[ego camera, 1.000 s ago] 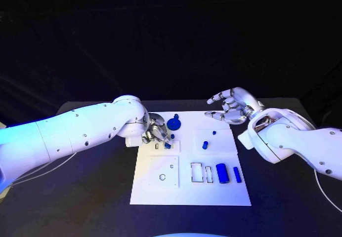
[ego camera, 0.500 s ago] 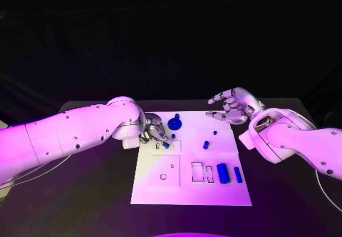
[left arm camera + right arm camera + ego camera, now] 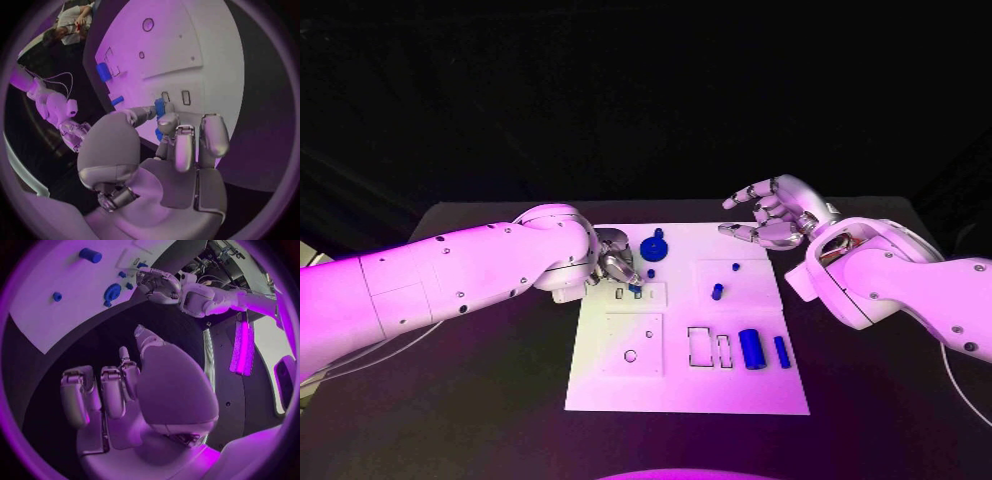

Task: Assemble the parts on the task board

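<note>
The white task board lies mid-table. My left hand hovers over the board's back left area and pinches a small blue part between thumb and a finger, just above two small slots. The same blue part shows under the fingertips in the head view. My right hand hangs above the board's back right corner, fingers apart and loosely curled, holding nothing. On the board sit a blue gear, a blue peg, a blue cylinder and a thin blue bar.
Rectangular recesses and a square plate with a round hole mark the board's near half. Black table surrounds the board. In the right wrist view my left hand works beside the gear.
My left arm has shifted slightly, while its hand stays over the small slots with the blue part. The right hand has barely moved.
</note>
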You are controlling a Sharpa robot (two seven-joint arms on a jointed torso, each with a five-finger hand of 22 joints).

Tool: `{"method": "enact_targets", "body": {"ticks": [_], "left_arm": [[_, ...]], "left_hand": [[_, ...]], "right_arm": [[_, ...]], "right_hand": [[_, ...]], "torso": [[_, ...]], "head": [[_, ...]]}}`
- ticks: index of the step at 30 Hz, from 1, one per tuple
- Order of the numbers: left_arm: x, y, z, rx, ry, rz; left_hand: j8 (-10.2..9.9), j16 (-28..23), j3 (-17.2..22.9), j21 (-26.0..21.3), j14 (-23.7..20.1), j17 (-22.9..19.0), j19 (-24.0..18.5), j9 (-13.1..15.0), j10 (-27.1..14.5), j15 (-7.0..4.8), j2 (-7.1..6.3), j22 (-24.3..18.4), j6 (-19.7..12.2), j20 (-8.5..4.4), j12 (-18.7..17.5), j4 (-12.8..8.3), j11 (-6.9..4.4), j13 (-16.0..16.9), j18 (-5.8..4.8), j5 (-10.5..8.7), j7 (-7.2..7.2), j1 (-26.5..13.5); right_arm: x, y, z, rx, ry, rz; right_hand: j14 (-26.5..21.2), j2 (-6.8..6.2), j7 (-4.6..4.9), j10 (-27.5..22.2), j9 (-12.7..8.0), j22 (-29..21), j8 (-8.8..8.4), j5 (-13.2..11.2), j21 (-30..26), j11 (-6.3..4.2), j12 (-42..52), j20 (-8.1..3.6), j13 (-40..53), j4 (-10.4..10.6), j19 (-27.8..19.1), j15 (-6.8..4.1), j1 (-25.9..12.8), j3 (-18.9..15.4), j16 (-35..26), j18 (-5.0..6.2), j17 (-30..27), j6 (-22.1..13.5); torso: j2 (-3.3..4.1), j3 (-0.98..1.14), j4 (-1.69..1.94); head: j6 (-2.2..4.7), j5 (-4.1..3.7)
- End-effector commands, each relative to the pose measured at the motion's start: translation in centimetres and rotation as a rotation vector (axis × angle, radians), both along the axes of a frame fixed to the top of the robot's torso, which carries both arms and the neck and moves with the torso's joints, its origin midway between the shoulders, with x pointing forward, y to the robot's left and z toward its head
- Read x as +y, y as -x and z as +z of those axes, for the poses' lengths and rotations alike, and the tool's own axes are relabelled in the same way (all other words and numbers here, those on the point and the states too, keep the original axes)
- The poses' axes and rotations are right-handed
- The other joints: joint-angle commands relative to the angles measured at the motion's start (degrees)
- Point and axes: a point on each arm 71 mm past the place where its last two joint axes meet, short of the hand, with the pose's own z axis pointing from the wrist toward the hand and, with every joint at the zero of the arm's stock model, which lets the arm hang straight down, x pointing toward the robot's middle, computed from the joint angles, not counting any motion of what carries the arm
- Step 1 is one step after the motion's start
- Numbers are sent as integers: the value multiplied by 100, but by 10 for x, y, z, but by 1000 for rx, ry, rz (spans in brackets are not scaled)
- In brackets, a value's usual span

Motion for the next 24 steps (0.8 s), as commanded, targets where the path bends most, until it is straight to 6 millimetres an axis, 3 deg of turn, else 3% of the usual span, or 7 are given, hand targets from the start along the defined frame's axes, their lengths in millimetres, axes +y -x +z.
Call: {"method": "enact_targets", "body": {"ticks": [1,24], "left_arm": [[-2,-1,1,-44,-17,-8],[-7,2,-7,-2,-64,-54]], "left_hand": [[-9,19,959,28,521,1225,32,1086,36,-37,6,6,208,-9,28,-978,4,12,-94,47,-173,-22],[-27,7,961,37,515,1202,43,1113,75,-48,-5,23,254,-21,38,-991,-8,33,-97,255,-187,-65]], "right_arm": [[1,0,0,3,5,13],[1,0,-1,8,8,15]], "right_hand": [[563,42,15,-45,-10,1508,-12,31,25,7,-23,30,620,29,590,47,9,-7,-17,-39,1336,30],[563,42,15,-45,-10,1508,-12,31,25,7,-23,30,620,29,590,47,9,-7,-17,-39,1336,30]], "torso": [[2,1,0],[-1,-3,1]], "head": [[-9,2],[-46,18]]}}
